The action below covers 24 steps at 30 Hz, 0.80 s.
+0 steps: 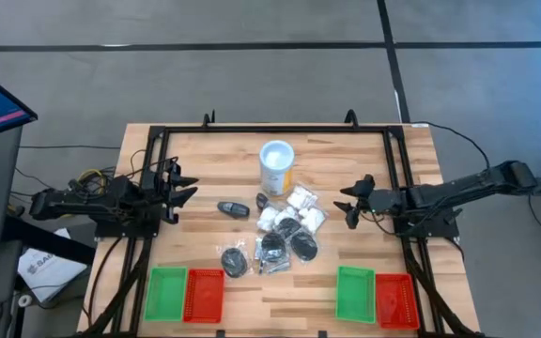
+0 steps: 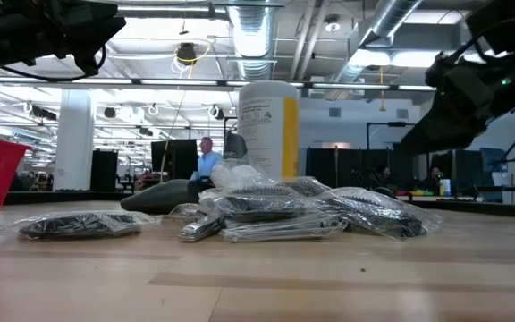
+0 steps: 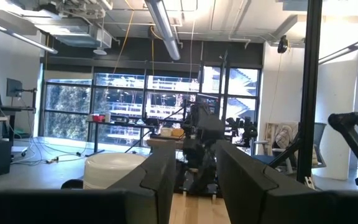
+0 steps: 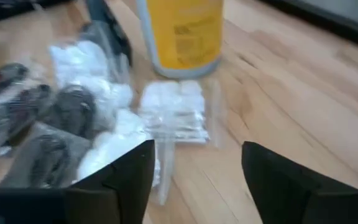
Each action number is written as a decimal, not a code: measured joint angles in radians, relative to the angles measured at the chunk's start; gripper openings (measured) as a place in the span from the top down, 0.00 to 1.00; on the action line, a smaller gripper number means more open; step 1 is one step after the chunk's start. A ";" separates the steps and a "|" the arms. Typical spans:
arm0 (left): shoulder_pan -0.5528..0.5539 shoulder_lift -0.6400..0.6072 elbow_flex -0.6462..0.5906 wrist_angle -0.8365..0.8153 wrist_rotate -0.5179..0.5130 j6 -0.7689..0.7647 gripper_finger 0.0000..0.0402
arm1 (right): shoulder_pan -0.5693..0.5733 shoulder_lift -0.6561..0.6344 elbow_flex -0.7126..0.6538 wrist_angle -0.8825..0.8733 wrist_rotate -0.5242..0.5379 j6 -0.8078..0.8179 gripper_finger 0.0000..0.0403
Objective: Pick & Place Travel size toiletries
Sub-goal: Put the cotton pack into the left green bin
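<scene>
Packets lie heaped mid-surface, just in front of my tub, one black round packet a little apart toward my left trays. My right pincer hangs beside the heap, jaws wide, holding nothing. My left pincer waits above the left edge, jaws narrow, empty

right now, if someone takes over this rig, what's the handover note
Right gripper: open, empty, hovering at the pile's right edge, facing a white packet.
Left gripper: left of the pile, holding nothing, fingers slightly apart.
Toiletries: all on the table mid-board beside the white tub; one black packet and a dark oblong piece lie apart to the left.
Done: nothing; the green trays and red trays look empty.
Left: every item.
</scene>
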 joint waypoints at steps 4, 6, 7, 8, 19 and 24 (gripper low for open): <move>0.000 0.000 0.000 0.005 0.000 0.000 0.73 | -0.026 0.092 0.000 0.010 -0.001 0.039 0.41; 0.000 0.000 0.000 0.005 0.000 0.000 0.73 | -0.039 0.131 0.000 0.020 -0.001 0.052 0.41; 0.000 0.000 0.000 0.006 0.000 0.000 0.73 | -0.045 0.148 0.000 0.038 -0.006 0.058 0.42; 0.000 0.000 0.000 0.006 0.000 0.000 0.73 | -0.050 0.165 0.000 0.063 -0.025 0.061 0.43; 0.000 0.000 0.000 0.009 0.000 0.000 0.73 | -0.098 0.399 0.000 0.267 -0.139 0.058 0.45; 0.000 0.000 0.000 0.014 0.000 0.000 0.73 | -0.130 0.497 0.000 0.375 -0.204 0.044 0.45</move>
